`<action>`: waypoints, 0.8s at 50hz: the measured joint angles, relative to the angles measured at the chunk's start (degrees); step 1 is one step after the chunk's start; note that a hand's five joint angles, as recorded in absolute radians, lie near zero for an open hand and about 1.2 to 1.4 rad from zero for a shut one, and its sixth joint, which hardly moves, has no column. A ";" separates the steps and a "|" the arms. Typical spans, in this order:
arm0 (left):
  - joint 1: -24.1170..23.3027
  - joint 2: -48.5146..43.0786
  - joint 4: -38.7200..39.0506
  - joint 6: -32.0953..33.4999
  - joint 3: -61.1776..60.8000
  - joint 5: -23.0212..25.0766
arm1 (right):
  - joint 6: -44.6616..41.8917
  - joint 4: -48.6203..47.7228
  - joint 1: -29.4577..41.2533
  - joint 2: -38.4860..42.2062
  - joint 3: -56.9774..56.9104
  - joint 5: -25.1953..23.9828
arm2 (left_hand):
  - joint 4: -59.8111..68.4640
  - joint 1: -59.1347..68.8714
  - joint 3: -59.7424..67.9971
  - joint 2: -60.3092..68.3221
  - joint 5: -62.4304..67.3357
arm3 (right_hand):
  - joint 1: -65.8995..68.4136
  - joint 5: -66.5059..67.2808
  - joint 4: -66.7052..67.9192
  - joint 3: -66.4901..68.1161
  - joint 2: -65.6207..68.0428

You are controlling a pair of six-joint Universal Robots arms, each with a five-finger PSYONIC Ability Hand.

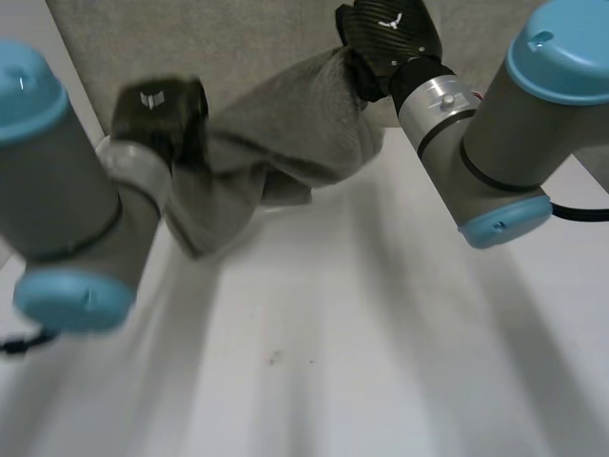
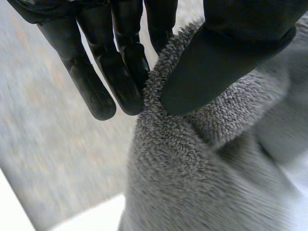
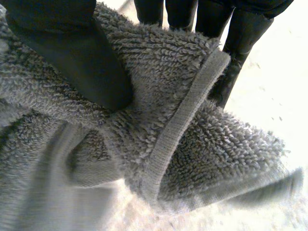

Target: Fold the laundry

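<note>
Grey terry towel (image 1: 285,133) hangs over the tabletop (image 1: 381,333), slung between my hands. Left hand (image 1: 162,114) pinches the towel's fuzzy edge; right hand (image 1: 385,38) pinches its hemmed edge. I judge it soft, light and floppy, best held at the hem. Grey panel (image 1: 190,38) behind the towel, no obstruction.

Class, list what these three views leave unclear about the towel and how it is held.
- Head view: the towel, bunched between left hand and right hand, hides its full shape in folds.
- Head view: the hands' backs hide both grips.
- Right wrist view: towel covers the right hand's fingertips.
- Left wrist view: picture edge cuts off most of the towel.
</note>
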 measured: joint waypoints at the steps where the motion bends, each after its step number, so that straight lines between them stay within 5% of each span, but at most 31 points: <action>1: -0.53 0.70 -0.32 -0.41 -1.57 -0.53 | -0.08 -0.08 0.03 -0.52 0.86 -0.68 | 0.00 0.00 0.00 0.00 0.00 | 0.00 0.01 0.00 0.00 0.00; 12: -10.69 5.45 -2.79 -3.78 -25.83 -2.47 | -7.53 14.10 0.25 -4.95 22.28 -5.99 | -4.41 -1.12 -5.11 -5.10 -2.94 | 0.00 0.11 0.25 0.35 0.00; 14: -12.29 5.46 -3.71 -4.63 -28.93 -2.32 | -11.45 20.18 0.05 -5.11 25.90 -5.99 | -20.25 -19.63 -20.07 -20.18 -19.37 | -0.02 0.05 0.07 0.33 0.12; 18: -13.30 6.04 -6.70 -5.99 -31.43 -2.14 | -16.30 28.25 -0.69 -5.63 30.30 -6.17 | -42.69 -39.86 -42.44 -42.97 -41.93 | -7.60 -10.04 -13.09 -12.08 -12.16; 20: -13.36 6.62 -8.50 -6.53 -31.80 -2.04 | -17.76 30.55 -1.46 -6.48 32.29 -6.26 | -45.65 -42.41 -45.35 -45.52 -44.87 | -25.11 -32.84 -37.33 -35.85 -35.31; 33: -7.43 10.51 -10.77 -6.54 -21.84 -0.22 | -8.47 18.05 -7.76 -18.28 40.37 -7.02 | -50.60 -46.83 -50.39 -50.46 -49.77 | -33.74 -45.02 -49.12 -46.84 -45.33; 40: -3.40 3.58 -7.63 -5.42 -13.54 8.88 | -4.27 12.67 -10.91 -22.50 45.22 -8.50 | -48.04 -45.32 -47.70 -47.70 -47.16 | -33.74 -45.02 -49.13 -46.84 -45.33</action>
